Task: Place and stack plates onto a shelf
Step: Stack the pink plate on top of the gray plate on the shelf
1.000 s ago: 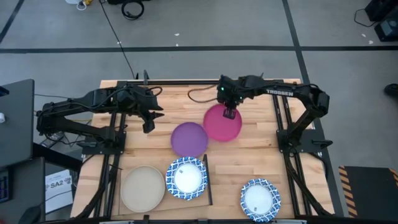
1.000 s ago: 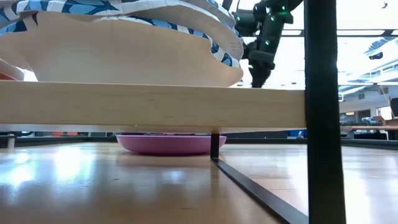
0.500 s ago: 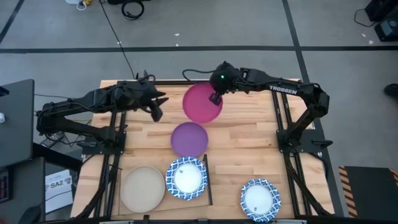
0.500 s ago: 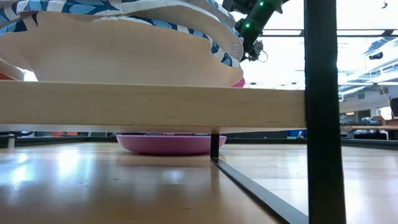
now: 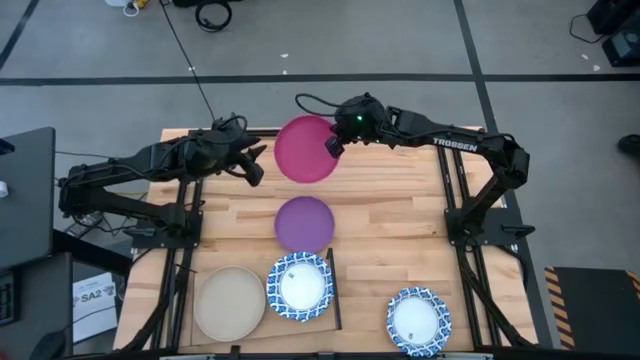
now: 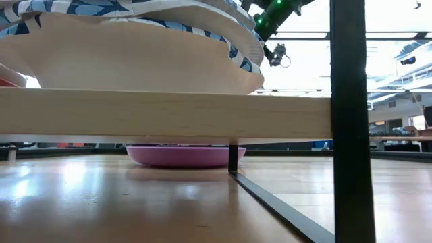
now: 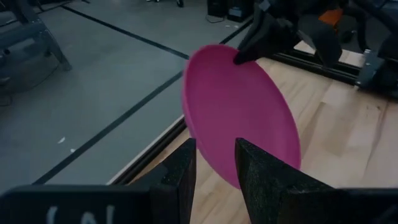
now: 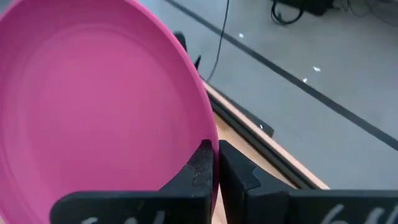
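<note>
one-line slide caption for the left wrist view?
Right gripper holds the round magenta plate by its rim, tilted, before the open left gripper.

The right arm reaches across the far side of the table, its right gripper lifted off the surface with fingers pinched tight on the rim of the pink plate. The left arm stretches toward it from the other side, its left gripper partly open and holding nothing, close to the plate's edge.

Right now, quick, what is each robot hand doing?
Left end effector: open, holding nothing, just in front of the magenta plate.
Right end effector: shut on the magenta plate's rim, holding it up.
</note>
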